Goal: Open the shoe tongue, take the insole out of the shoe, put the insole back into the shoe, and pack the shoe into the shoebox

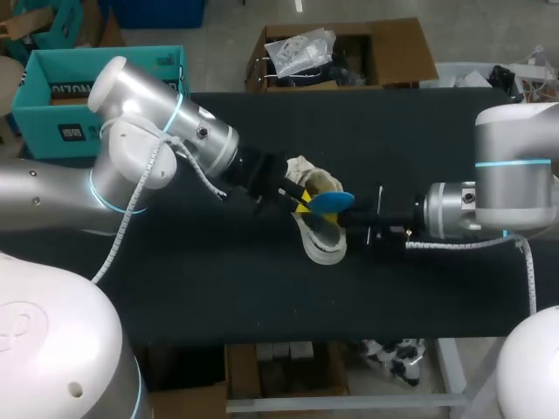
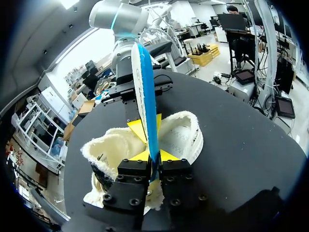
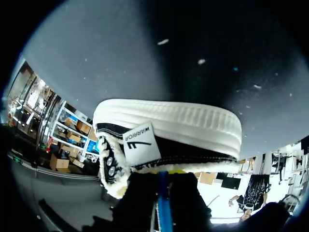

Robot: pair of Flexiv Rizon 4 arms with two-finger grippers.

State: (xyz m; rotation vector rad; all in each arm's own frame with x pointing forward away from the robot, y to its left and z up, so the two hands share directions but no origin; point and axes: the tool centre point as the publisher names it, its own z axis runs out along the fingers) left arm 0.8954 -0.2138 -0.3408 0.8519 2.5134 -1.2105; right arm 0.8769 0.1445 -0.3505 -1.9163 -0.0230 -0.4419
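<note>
Left pincer (image 2: 153,155) and right pincer (image 2: 146,126) tight on blue insole (image 2: 145,82), over white shoe (image 2: 181,137).

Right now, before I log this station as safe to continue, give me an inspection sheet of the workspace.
Surface: black table.
Job's things: white shoe mid-table; blue insole held edge-up over its opening.
Clutter: nothing seen.
Grippers: left gripper and right gripper are both shut on the insole, from opposite ends.
Cables: left-arm cable looped along the arm; right-arm cable at the wrist.
Surroundings: teal box beyond the far-left edge, possibly the shoebox.
</note>
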